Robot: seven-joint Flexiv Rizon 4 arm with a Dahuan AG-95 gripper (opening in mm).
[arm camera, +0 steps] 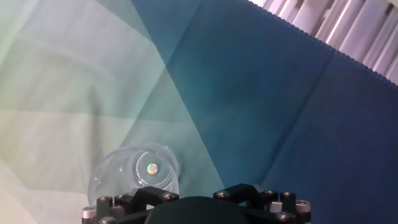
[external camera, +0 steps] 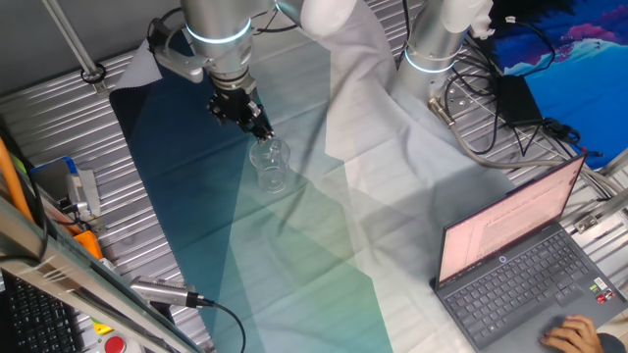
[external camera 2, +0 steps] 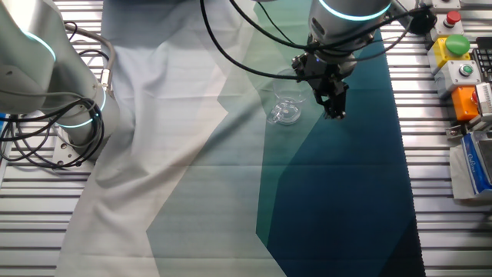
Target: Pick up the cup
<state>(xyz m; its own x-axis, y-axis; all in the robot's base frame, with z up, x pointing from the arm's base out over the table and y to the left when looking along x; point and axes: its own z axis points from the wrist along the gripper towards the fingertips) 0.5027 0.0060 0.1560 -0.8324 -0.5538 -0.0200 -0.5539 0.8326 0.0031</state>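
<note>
The cup (external camera: 270, 163) is small, clear and colourless, and stands upright on the cloth where the pale green meets the dark teal. It also shows in the other fixed view (external camera 2: 286, 109) and, from above, at the lower left of the hand view (arm camera: 139, 172). My gripper (external camera: 261, 127) hangs just beside and slightly above the cup, on its dark-teal side (external camera 2: 334, 110). Its fingers are spread wide apart and hold nothing. In the hand view only the gripper's black body (arm camera: 198, 208) shows at the bottom edge; the fingertips are hidden.
A green, teal and white cloth (external camera: 324, 255) covers the metal table. An open laptop (external camera: 520, 265) with a hand on it sits at one corner. A second robot base (external camera 2: 61, 92) with cables stands at a side. Button boxes (external camera 2: 457, 54) line the edge.
</note>
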